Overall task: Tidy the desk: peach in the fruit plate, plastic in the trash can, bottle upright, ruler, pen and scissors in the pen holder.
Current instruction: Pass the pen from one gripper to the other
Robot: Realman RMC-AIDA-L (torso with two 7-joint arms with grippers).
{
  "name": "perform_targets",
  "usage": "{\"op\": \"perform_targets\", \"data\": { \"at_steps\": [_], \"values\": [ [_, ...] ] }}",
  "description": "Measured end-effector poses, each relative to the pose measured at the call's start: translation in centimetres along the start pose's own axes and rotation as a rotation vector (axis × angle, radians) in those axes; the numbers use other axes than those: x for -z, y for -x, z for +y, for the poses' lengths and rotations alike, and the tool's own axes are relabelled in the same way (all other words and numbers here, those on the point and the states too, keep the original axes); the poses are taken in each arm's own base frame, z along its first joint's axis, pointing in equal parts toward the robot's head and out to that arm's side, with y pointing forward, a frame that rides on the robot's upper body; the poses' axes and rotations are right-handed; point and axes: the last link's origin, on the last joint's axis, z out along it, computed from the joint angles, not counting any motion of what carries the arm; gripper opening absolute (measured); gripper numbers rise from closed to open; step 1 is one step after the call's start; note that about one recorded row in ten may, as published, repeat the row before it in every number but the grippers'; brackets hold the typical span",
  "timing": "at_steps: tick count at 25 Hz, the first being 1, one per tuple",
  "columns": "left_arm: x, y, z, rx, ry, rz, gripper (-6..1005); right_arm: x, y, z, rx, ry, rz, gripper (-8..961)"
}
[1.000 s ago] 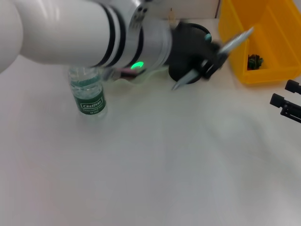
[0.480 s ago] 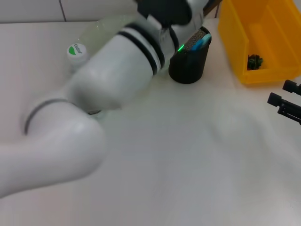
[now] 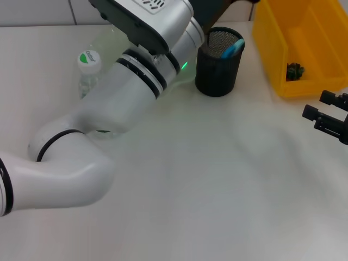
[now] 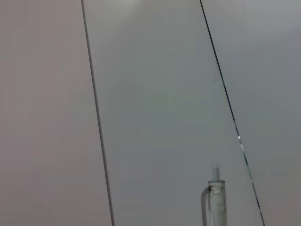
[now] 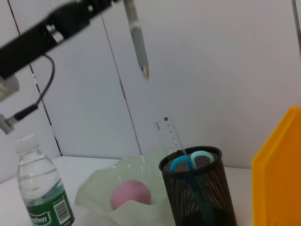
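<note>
bottle | green label | white brand word seen, not clearly readable || ruler | markings seen, numbers unreadable

Pale seamed wall behind white desk

Pen high above pen holder

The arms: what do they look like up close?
The left arm is thick glossy white tubing with black rings at the joints and a small green light. Its pincer is black, with a thin cable. The right pincer is black and blocky.
</note>
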Motion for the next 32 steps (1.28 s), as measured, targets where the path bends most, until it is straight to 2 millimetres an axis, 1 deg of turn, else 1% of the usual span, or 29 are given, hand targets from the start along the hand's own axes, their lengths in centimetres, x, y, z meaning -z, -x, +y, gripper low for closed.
{"op": "perform_targets", "data": {
  "at_steps": [2,7,14,17,18,19,20,21,22,23,25,27,28,30,31,32],
  "values": [
    [0.0,0.8,0.1,-0.006,0.017,-0.049,221,-0.3,0.1,-0.1,0.001,-0.004,0.005,686],
    [0.0,1.7,0.3,-0.018,0.037,-0.099,227,-1.1,0.3,0.0,-0.003,0.011,0.000,686],
    [0.5,1.9,0.1,-0.011,0.026,-0.105,235,-1.2,0.8,0.0,-0.003,0.019,-0.027,686],
    [1.5,1.8,0.3,0.020,0.014,-0.101,239,-0.4,2.6,0.1,-0.013,0.010,-0.178,685],
    [1.5,1.8,0.3,0.020,0.014,-0.101,240,-0.4,2.6,0.1,-0.013,0.010,-0.178,685],
    [2.3,1.6,0.7,0.024,0.021,-0.095,241,-0.1,3.2,0.1,-0.016,0.009,-0.228,685],
    [2.3,1.6,0.7,0.024,0.021,-0.095,242,0.3,3.9,0.1,-0.024,0.010,-0.292,685],
    [2.8,1.4,1.1,0.022,0.034,-0.085,243,0.6,4.5,0.2,-0.033,0.015,-0.348,685],
    [3.9,0.8,2.2,0.009,0.065,-0.063,245,1.2,5.5,0.6,-0.043,0.040,-0.444,685],
    [3.9,0.8,2.2,0.009,0.065,-0.063,246,1.2,5.5,0.6,-0.043,0.040,-0.444,685],
    [5.1,0.4,3.2,-0.004,0.091,-0.044,248,1.3,6.3,1.2,-0.041,0.088,-0.499,681],
    [6.6,-0.2,4.1,-0.008,0.104,-0.028,251,0.8,7.0,1.7,-0.049,0.152,-0.522,672],
    [6.6,-0.2,4.1,-0.008,0.104,-0.028,252,0.8,7.0,1.7,-0.049,0.152,-0.522,668],
    [7.3,-0.2,4.4,0.008,0.101,-0.036,254,-0.1,7.7,2.2,-0.044,0.207,-0.524,660],
    [7.3,-0.2,4.4,0.008,0.101,-0.036,255,-0.1,7.7,2.2,-0.044,0.207,-0.524,656],
    [7.5,0.2,4.5,0.010,0.100,-0.053,256,-0.8,8.0,2.8,-0.032,0.255,-0.522,651]
  ]
}}
